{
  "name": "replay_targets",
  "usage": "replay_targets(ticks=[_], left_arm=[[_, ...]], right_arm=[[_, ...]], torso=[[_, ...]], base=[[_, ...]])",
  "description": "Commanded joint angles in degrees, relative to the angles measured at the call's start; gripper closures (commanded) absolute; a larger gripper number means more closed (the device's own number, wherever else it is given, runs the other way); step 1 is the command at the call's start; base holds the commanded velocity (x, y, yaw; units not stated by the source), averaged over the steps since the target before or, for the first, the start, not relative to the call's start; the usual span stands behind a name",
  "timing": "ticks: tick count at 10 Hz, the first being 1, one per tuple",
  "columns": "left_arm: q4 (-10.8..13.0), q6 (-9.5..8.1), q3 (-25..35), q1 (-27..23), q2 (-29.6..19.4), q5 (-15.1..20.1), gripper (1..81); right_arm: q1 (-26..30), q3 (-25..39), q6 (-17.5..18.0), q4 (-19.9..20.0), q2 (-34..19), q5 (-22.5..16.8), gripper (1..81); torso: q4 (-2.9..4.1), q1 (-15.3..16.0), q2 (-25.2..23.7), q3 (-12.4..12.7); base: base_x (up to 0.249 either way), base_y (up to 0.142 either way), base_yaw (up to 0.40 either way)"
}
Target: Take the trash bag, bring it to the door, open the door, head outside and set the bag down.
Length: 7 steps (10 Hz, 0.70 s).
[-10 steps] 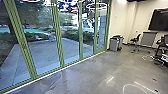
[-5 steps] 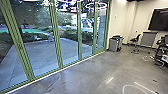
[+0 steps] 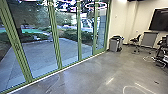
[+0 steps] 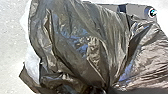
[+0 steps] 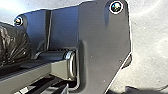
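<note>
Slightly shifted head view: robot apparently creeping along green-framed glass wall (image 3: 55, 37), ten to twelve o'clock; carrying step likely underway. Grey bin (image 3: 115, 45), one o'clock. Left wrist view: trash bag (image 4: 75, 45), folds gathered; left jaws, cannot tell. Right wrist view: bag beside base plate (image 5: 102, 52); right jaws, cannot tell.

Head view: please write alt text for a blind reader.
Green-framed glass panels run along the left, with a paved yard behind them. To the right, a grey bin and an office chair stand on the grey floor, with a dark screen on the wall.
</note>
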Motion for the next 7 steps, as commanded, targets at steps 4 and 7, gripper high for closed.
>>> replay_targets(ticks=[4, 7], left_arm=[[0.2, 0.26, -0.2, -3.4, -0.4, 4.8, 81.1], [0.2, 0.34, -0.2, -3.4, -0.4, 4.8, 81.1]], right_arm=[[3.1, 0.0, -0.1, -0.2, -0.2, -3.1, 1.0], [3.1, 0.0, -0.1, -0.2, -0.2, -3.1, 1.0]], torso=[[0.00, 0.0, 0.0, 0.0], [0.00, 0.0, 0.0, 0.0]], base=[[0.132, 0.000, 0.000], [0.141, -0.021, 0.000]])
